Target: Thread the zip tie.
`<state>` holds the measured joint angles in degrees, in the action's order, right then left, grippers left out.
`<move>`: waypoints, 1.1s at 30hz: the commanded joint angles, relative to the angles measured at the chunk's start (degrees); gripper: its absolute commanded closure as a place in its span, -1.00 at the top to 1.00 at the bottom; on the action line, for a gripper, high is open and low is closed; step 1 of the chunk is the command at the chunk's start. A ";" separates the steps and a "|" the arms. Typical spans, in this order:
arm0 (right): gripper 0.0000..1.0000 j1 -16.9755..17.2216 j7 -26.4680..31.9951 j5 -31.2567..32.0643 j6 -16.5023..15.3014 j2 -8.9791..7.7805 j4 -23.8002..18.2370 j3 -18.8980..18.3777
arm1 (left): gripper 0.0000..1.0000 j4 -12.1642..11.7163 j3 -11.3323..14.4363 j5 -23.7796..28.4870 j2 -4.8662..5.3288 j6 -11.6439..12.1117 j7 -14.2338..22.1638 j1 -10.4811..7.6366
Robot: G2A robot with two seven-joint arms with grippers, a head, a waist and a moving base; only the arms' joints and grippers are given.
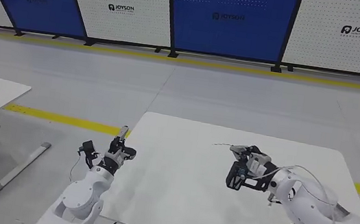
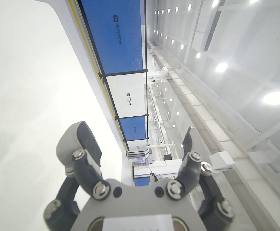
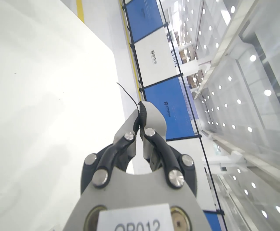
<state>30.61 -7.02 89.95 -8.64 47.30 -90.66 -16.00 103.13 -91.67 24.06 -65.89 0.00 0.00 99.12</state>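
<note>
- Right gripper [image 1: 237, 150] [image 3: 139, 109]: clenched on the zip tie [image 1: 224, 144] [image 3: 128, 94]. The two pads [image 3: 142, 113] are pressed together with the tie pinched between their tips.
- Zip tie: a thin dark strand. Its free end sticks out past the right gripper's fingertips and points left in the top view. It narrows to a fine, slightly curved tip. The part inside the pads is hidden.
- Zip tie position: over the middle part of the table. The free end does not touch the surface.
- Left gripper [image 1: 122, 134] [image 2: 140, 140]: released, fingers [image 2: 88, 140] spread wide with nothing between them.
- Left gripper position: at the table's left edge, fingers pointing far, well apart from the zip tie and the right gripper.
- Surroundings: a yellow line [image 1: 61, 119] on the floor beside the table; blue and white panels [image 1: 231, 15] along the far side.
</note>
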 commanded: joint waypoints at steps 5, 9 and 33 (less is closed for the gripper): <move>-1.00 -4.77 -16.15 0.00 -3.50 -0.09 5.31 5.07 | 1.00 0.00 0.00 0.00 0.00 0.00 0.00 0.00; -1.00 -5.84 -23.97 0.00 -4.77 0.83 9.71 6.26 | 1.00 0.00 0.00 0.00 0.00 0.00 0.00 0.00; -1.00 -5.45 -29.54 0.00 -9.04 3.23 13.66 6.26 | 1.00 0.00 0.00 0.00 0.00 0.00 0.00 0.00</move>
<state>25.12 -36.52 89.95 -17.25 50.38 -77.23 -9.73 103.13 -91.67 24.06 -65.89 0.00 0.00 99.12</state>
